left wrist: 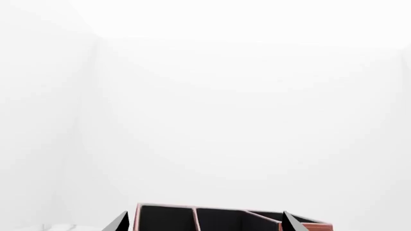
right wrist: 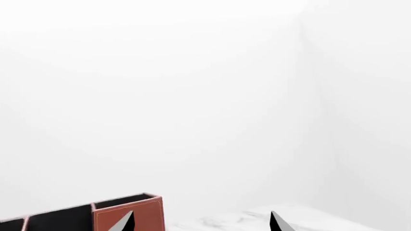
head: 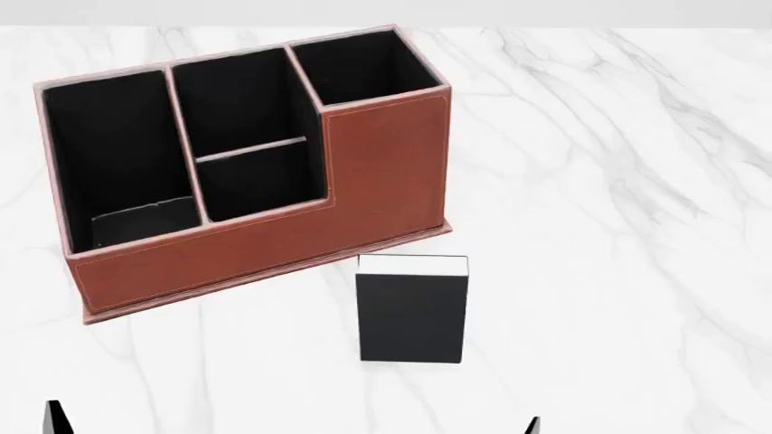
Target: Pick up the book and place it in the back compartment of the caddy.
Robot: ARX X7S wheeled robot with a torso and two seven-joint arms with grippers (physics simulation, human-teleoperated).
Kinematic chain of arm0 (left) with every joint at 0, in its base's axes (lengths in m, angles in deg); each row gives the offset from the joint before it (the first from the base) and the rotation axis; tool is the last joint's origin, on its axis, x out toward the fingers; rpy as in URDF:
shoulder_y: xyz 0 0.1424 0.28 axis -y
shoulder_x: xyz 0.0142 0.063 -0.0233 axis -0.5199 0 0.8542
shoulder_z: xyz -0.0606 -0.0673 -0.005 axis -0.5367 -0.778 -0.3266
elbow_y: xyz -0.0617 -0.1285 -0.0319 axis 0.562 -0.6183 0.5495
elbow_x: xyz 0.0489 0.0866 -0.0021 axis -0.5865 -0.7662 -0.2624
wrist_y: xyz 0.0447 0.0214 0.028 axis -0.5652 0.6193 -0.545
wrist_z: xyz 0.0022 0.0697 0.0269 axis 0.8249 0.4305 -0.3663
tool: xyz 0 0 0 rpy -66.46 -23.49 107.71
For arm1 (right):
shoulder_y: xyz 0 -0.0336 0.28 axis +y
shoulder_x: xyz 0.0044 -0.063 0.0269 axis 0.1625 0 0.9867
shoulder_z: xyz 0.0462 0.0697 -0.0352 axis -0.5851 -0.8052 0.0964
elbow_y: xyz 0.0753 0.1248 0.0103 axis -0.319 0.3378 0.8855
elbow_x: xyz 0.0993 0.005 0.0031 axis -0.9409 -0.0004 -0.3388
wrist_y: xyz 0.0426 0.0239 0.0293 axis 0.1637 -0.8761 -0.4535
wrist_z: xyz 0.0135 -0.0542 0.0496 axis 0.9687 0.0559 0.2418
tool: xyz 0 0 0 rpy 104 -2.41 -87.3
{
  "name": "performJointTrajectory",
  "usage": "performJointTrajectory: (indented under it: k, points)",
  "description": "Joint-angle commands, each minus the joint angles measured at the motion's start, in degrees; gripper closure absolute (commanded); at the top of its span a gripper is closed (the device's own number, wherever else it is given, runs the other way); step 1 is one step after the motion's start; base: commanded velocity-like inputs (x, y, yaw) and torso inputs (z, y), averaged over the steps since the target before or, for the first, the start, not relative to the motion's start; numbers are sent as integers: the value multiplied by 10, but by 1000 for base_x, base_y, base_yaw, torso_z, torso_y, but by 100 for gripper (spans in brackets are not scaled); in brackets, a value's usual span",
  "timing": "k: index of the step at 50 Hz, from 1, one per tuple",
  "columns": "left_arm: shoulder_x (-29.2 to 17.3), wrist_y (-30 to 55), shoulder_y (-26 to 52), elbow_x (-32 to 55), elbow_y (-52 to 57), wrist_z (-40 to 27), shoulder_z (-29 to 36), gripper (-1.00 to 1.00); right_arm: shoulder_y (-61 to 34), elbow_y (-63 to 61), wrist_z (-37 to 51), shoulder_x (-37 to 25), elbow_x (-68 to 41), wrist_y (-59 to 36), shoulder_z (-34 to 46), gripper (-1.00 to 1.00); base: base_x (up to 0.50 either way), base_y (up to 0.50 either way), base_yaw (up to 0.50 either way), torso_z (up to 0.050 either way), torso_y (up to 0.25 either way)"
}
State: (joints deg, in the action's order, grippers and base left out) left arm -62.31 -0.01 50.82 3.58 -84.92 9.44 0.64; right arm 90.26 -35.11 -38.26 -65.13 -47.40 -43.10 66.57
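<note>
Both your claws are open and hold nothing: the left claw [left wrist: 204,225] shows two tips set apart, and the right claw [right wrist: 201,222] the same. Ahead of the right claw and slightly toward the left one, the book [head: 413,309] stands on the table [head: 627,226]. Just beyond the book is the caddy [head: 259,237]; its back compartment [head: 259,181] sits ahead of your left claw.
</note>
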Motion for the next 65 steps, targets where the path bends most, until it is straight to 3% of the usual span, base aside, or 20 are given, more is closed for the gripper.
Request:
performJointTrajectory:
  k: [1, 15, 65]
  points:
    - [-3, 2, 2, 0, -1, -4, 2, -100, 3, 1, 3, -1, 7, 19, 2, -100, 0, 0, 0, 0, 0]
    - [-6, 3, 2, 1, 0, -9, 5, -100, 14, 7, 13, 2, 37, 73, -3, -100, 47, 0, 0, 0, 0]
    - [-15, -2, 7, 2, -5, -22, 15, -100, 9, 11, 31, -6, 42, 73, 7, -100, 161, 0, 0, 0, 0]
